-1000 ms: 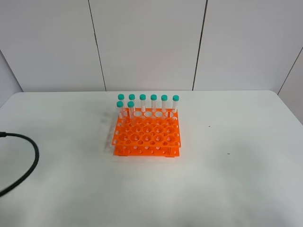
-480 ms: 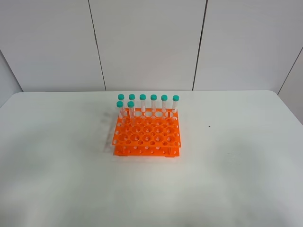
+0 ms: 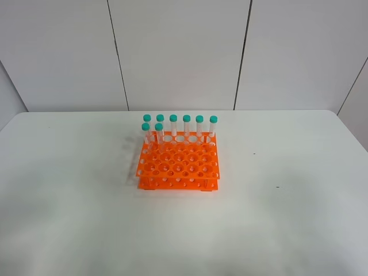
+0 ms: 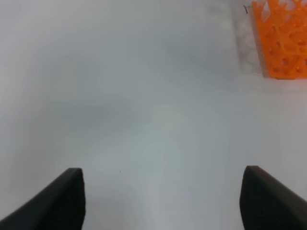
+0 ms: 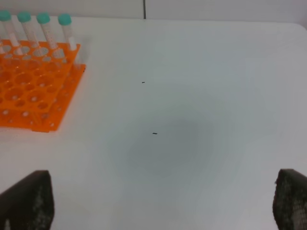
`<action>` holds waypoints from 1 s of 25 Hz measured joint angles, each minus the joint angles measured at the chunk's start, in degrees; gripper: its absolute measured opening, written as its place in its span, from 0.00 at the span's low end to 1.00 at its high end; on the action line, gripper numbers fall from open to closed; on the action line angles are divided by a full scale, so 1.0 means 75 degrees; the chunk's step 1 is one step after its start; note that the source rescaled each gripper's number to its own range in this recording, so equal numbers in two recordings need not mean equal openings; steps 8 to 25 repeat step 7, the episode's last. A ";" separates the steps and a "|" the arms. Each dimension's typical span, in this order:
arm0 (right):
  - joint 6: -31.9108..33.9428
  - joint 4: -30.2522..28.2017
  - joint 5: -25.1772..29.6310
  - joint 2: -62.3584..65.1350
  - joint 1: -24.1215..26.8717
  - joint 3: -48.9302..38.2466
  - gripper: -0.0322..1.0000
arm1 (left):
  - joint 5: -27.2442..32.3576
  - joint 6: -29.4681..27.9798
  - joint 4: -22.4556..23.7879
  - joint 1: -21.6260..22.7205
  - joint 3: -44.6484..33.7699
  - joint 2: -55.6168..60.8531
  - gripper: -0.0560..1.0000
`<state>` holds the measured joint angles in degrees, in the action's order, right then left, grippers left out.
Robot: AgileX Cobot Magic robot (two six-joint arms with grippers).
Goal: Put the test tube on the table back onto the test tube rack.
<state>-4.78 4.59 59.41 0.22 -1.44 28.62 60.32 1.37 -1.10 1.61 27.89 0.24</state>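
The orange test tube rack (image 3: 179, 165) stands mid-table on the white table (image 3: 287, 218). Several clear tubes with teal caps (image 3: 187, 125) stand upright in its two back rows. No test tube lies on the table in any view. Neither gripper shows in the exterior view. In the left wrist view my left gripper (image 4: 163, 168) is open and empty over bare table, with a corner of the rack (image 4: 283, 43) off to one side. In the right wrist view my right gripper (image 5: 164, 172) is open and empty, well apart from the rack (image 5: 33, 91).
White wall panels (image 3: 178, 52) rise behind the table's far edge. Small dark specks (image 3: 255, 153) mark the tabletop to the right of the rack.
A black cable that curved in at the left edge of the exterior view one second ago has gone out of view. The rack and tubes have not moved.
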 joint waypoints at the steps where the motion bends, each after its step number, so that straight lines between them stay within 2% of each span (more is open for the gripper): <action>1: 0.0000 0.0000 0.0000 0.0000 0.0000 0.0000 1.00 | 0.0000 0.0000 0.0000 0.0000 0.0000 0.0000 0.95; 25: 0.0000 0.0006 0.0000 0.0000 0.0000 0.0000 1.00 | -0.0008 0.0000 0.0000 0.0000 0.0000 0.0000 0.95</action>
